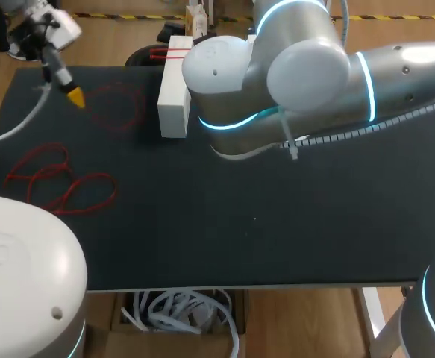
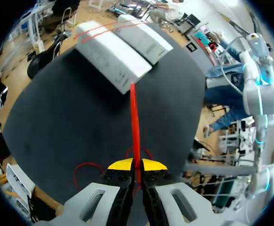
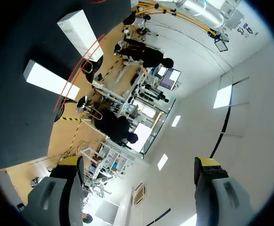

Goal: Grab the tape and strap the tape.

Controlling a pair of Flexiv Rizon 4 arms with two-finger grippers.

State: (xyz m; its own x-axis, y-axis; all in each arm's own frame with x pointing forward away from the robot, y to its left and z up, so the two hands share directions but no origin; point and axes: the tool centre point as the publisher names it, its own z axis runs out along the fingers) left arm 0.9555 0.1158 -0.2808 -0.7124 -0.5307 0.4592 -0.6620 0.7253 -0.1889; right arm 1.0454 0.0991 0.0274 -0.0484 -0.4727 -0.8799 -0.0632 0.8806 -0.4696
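Observation:
Red tape (image 2: pixel 135 117) runs out from my left gripper (image 2: pixel 137 165), which is shut on it, toward two white boxes (image 2: pixel 113 56) lying side by side. More red tape (image 1: pixel 60 183) lies in loops on the black mat (image 1: pixel 277 224) at the left. In the head view my left gripper (image 1: pixel 75 97) hangs over the mat's far left corner, left of the white box (image 1: pixel 174 97). My right gripper (image 3: pixel 139 165) is open wide, pointing about level and away from the table, with the boxes (image 3: pixel 50 80) and a red tape line (image 3: pixel 80 66) across them far off. In the head view the right arm hides it.
My right arm (image 1: pixel 292 82) bulks over the back middle of the mat, hiding part of the boxes. A thin red tape loop (image 1: pixel 124 108) lies between my left gripper and the box.

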